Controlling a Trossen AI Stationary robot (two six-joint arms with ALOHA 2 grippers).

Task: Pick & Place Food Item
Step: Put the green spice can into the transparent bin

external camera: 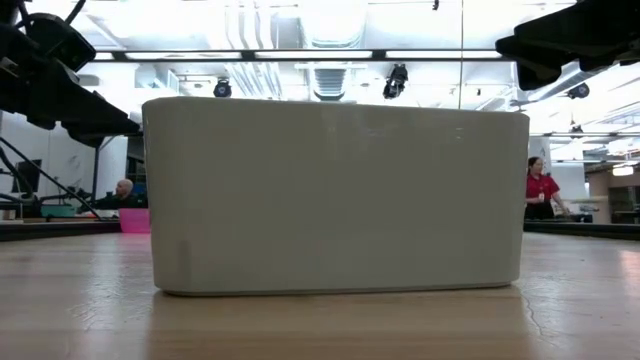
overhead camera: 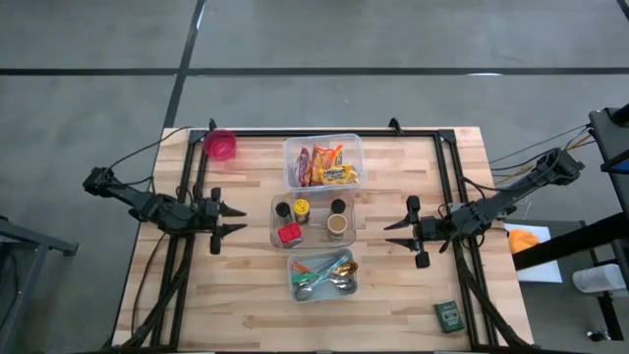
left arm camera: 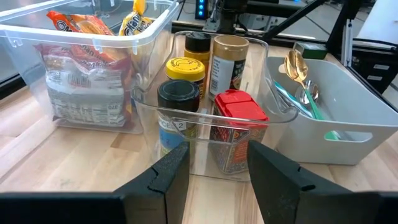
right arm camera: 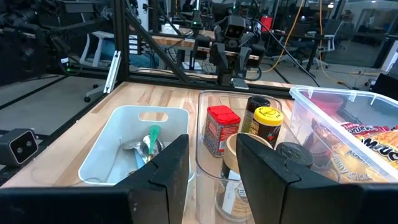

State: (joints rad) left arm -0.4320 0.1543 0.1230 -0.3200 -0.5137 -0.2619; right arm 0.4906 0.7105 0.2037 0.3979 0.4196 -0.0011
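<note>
Snack packets [overhead camera: 324, 165] in the clear tub [overhead camera: 291, 147] at the far end of the row, untouched. Left gripper [overhead camera: 236, 218] and right gripper [overhead camera: 393, 234] hovering beside the jar tray [overhead camera: 278, 239], jaws part open, holding nothing. Best to reach over the rim, pinch 1 packet, lift straight up.

Pink bowl [overhead camera: 220, 145] at table corner, green box [overhead camera: 448, 316] opp. corner.

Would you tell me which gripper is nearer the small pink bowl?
Left. The left gripper sits just below the small pink bowl; the right gripper is across the bins.
</note>
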